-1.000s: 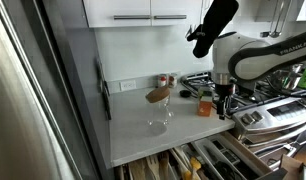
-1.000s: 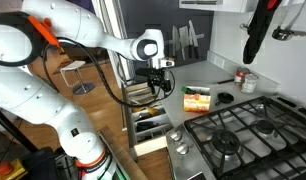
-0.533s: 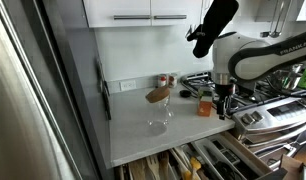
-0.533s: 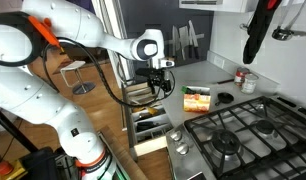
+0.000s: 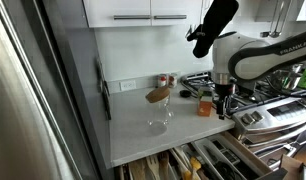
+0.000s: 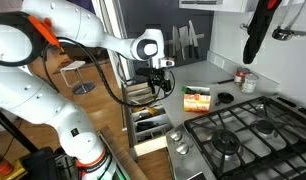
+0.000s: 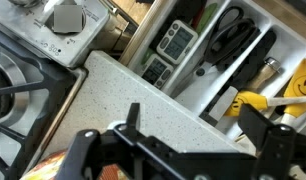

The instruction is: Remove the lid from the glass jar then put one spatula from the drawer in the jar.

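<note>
The gripper (image 5: 225,110) hangs just above the white counter (image 5: 143,145), close to the front edge, fingers pointing down. In the wrist view the gripper (image 7: 178,140) has its fingers (image 7: 81,150) spread wide with only bare counter (image 7: 143,100) between them; it holds nothing.

The glass jar (image 5: 160,118) stands on the counter well to one side of the gripper, towards the back wall, apart from it. A brown lid (image 5: 158,95) sits on top of the jar and looks tilted; whether it is seated or only resting there cannot be told.

An orange pack (image 5: 205,106) lies just beside the gripper, between it and the jar; in an exterior view the pack (image 6: 198,98) sits on the far side of the gripper (image 6: 159,90) from the drawer (image 6: 145,125).

The drawer (image 5: 208,160) stands pulled out below the gripper, under the counter edge. From the wrist its divided tray (image 7: 223,50) lies just beyond the gripper, with black-handled tools (image 7: 231,38) and a yellow utensil (image 7: 263,100) in separate compartments. Whether that one is a spatula cannot be told.

A gas stove (image 6: 238,130) sits near the gripper, on the side away from the jar.
</note>
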Robot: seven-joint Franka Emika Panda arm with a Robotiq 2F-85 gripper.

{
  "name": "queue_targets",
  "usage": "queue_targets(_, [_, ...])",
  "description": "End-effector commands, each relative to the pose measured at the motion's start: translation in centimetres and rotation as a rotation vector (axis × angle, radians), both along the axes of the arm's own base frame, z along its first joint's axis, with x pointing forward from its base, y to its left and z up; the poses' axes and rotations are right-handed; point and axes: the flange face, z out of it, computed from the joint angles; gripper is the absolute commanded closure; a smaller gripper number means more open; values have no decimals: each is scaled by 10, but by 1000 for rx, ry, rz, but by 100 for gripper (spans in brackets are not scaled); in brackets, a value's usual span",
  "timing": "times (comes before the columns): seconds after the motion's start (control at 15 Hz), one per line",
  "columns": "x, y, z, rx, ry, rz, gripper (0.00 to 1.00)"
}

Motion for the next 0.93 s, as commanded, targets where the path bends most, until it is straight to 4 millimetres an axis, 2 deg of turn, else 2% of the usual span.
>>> queue_targets(0.0, [18, 9, 20, 111, -139, -65, 0])
queue_targets(0.4, [32, 8, 63, 339, -326, -224, 0])
queue_targets(0.67, [44, 18, 76, 513, -414, -332, 0])
queue_targets(0.73, [41, 14, 73, 441, -387, -281, 0])
queue_targets(0.87, [43, 18, 76, 481, -407, -303, 0])
